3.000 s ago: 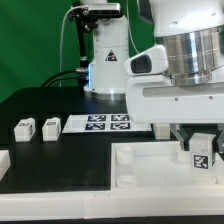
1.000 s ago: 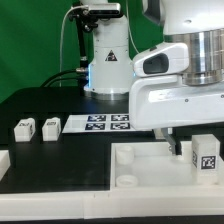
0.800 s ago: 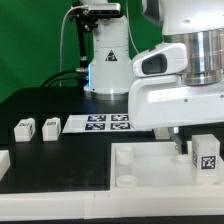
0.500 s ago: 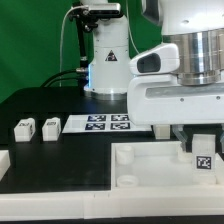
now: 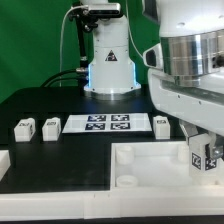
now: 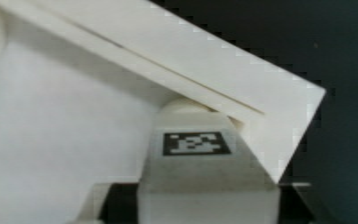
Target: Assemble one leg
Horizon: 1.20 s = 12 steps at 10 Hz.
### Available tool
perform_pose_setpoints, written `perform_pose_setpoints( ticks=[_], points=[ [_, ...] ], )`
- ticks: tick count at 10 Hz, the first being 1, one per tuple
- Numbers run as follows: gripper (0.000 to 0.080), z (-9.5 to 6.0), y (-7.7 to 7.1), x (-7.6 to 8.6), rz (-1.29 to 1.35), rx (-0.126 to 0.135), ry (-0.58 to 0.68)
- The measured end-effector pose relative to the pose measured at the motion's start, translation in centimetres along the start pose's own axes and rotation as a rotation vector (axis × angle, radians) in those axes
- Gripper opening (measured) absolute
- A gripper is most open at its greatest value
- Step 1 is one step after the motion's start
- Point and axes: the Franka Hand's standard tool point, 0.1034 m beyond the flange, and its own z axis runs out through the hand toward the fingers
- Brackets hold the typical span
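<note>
Currently: gripper (image 5: 203, 152) closed on leg (image 5: 204, 157), upright over tray (image 5: 150, 170) corner. Risk: cross-threading or jamming if tilted off the socket.

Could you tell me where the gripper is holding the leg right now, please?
The small white tagged leg is at the exterior view's right, in the gripper, over the large white tray-like part.

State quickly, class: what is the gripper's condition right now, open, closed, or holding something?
Gripper: closed on the leg, held at a corner of the large white tray-like part.
</note>
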Motion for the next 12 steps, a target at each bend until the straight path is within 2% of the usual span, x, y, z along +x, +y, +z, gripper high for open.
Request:
perform_pose_setpoints(
  ticks=[2,3,5,7,8,9,10,11,12],
  points=[
    [0.0294,0.1,-0.1,-0.4,0.279,0.010,-0.033],
    [0.0294,0.0,-0.3,-0.5,0.438,0.024,-0.030],
    [0.0294,-0.1,-0.4,-0.2,0.551,0.028,-0.025],
    [0.0294,0.0,-0.2,-0.3,0.539,0.024,-0.022],
    [0.0476,0.0,-0.2,-0.3,0.537,0.024,-0.022],
    [0.0589,0.0,-0.2,-0.4,0.535,0.024,-0.022],
    [0.0589,0.0,-0.2,-0.6,0.526,0.023,-0.022],
    [0.0637,-0.2,0.4,-1.3,0.494,0.018,-0.023],
    [0.0646,-0.9,1.0,-2.0,0.471,0.016,-0.025]
  ],
)
